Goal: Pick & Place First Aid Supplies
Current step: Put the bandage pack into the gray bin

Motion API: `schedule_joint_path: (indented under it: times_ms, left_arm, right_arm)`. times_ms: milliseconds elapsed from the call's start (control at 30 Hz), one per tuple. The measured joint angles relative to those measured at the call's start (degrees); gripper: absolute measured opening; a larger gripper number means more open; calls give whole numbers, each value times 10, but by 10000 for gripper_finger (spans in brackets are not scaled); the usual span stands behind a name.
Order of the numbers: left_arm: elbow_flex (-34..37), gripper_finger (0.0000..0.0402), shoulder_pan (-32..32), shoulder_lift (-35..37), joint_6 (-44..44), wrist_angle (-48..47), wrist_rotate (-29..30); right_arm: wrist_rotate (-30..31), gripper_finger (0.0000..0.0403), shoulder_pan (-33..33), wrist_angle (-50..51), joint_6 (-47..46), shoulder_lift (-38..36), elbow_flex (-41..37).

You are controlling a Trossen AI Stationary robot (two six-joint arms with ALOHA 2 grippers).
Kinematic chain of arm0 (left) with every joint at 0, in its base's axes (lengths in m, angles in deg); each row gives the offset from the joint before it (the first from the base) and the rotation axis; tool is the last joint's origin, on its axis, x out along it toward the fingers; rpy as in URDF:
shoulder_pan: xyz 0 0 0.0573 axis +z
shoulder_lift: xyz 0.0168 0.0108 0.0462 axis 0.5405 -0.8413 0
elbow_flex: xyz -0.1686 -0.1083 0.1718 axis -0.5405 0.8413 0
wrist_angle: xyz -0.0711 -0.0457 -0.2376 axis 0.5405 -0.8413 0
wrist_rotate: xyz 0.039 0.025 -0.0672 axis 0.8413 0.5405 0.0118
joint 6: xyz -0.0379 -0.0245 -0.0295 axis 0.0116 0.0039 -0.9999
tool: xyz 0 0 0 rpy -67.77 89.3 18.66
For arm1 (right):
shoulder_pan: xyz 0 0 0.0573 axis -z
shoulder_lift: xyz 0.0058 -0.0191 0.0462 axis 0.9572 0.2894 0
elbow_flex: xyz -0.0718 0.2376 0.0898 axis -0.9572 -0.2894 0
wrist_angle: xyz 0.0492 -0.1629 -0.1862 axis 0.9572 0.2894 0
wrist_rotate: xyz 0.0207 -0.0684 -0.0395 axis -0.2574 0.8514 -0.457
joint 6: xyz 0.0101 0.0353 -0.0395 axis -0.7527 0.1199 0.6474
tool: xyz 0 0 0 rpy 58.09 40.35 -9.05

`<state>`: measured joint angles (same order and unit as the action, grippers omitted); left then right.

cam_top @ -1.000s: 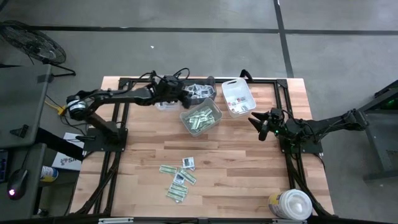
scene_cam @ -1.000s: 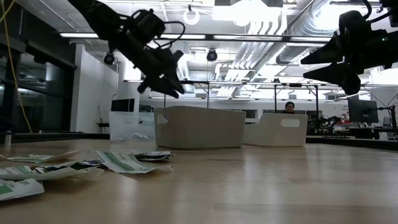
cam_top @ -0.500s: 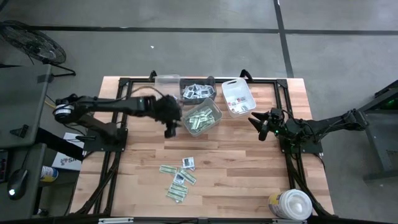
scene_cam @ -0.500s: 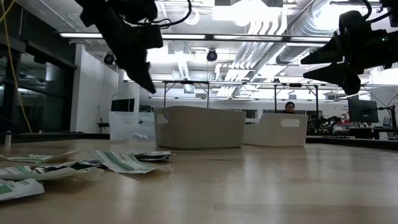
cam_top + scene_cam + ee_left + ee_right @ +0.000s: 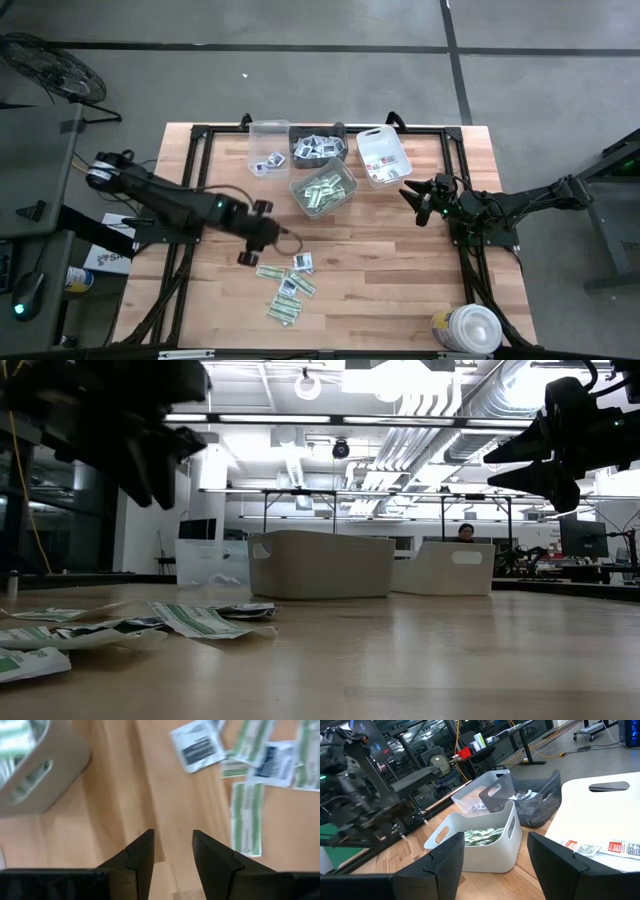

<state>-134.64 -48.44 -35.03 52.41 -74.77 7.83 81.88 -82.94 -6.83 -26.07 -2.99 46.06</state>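
Item: loose first aid packets (image 5: pixel 286 288), green-and-white strips and squarish white ones, lying scattered on the bare worktop (image 5: pixel 400 290) toward its near edge, left of centre; more of the same already lie in the bins along the far edge. Bins: clear bin (image 5: pixel 268 150) nearest the far-left corner, dark bin (image 5: pixel 318 147) beside it, white bin (image 5: pixel 383 157) to the right, and a pale bin (image 5: pixel 323 188) of green strips just in front of these. Left gripper (image 5: pixel 252 248): poised over the worktop just beside the far-left fringe of the scatter, jaws apart and empty, with bare wood showing between the fingers (image 5: pixel 140 857) in its wrist view and the packets lying just ahead. Right gripper (image 5: pixel 414 197): waiting near the right edge, beside the white bin, jaws wide and empty. Step judged in hand: approach for another pick. Next move likely calls for lowering onto a single packet at the edge of the scatter, closing on it alone, then carrying it to its matching bin.
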Motion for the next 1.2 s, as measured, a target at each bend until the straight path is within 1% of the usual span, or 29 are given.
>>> schedule_joint_path:
  times_ms: [100,233,433,533,767,967,1200]
  left_arm:
    - [0,131,-40,0,0,6,21]
    - [0,131,-77,-6,-1,8,38]
    - [0,131,-120,-5,-5,5,63]
    - [0,131,-143,-6,-5,-3,63]
    - [0,131,-187,-32,-20,-5,93]
    - [0,131,-188,-63,-56,-2,75]
    - [0,132,-188,-91,-87,56,44]
  right_arm:
    - [0,211,0,0,0,0,0]
    - [0,211,0,0,0,0,0]
    - [0,211,0,0,0,0,0]
    - [0,211,0,0,0,0,0]
    - [0,211,0,0,0,0,0]
    - [0,211,0,0,0,0,0]
    - [0,211,0,0,0,0,0]
